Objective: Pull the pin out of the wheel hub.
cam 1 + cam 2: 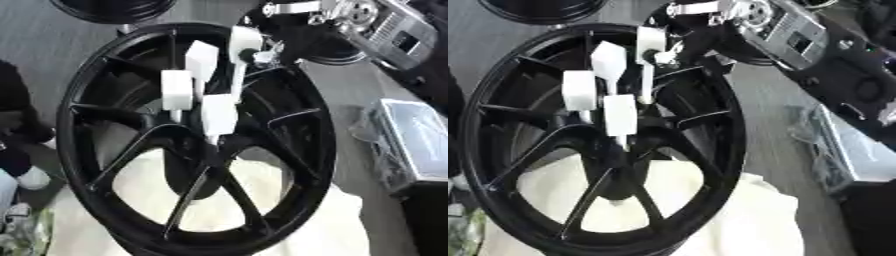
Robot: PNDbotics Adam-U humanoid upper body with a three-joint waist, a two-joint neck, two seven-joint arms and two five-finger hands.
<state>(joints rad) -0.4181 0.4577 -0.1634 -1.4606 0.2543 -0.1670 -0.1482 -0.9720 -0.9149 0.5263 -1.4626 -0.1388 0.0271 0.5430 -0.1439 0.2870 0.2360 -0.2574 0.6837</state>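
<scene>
A large black spoked wheel (289,165) lies on a white cloth (306,220), its hub (203,152) near the middle of the view. My right arm reaches in from the upper right. My right hand (249,55) hovers over the hub, holding one white-headed pin. A thin pale tip (213,139) under the lowest pin's white head reaches the hub's top edge. Four white-headed pins show clearly. My left hand is out of view.
A second black wheel (109,10) lies at the top left. A grey box in clear plastic (420,145) stands at the right. A person in dark clothes (17,125) is at the left edge. Grey floor surrounds the wheel.
</scene>
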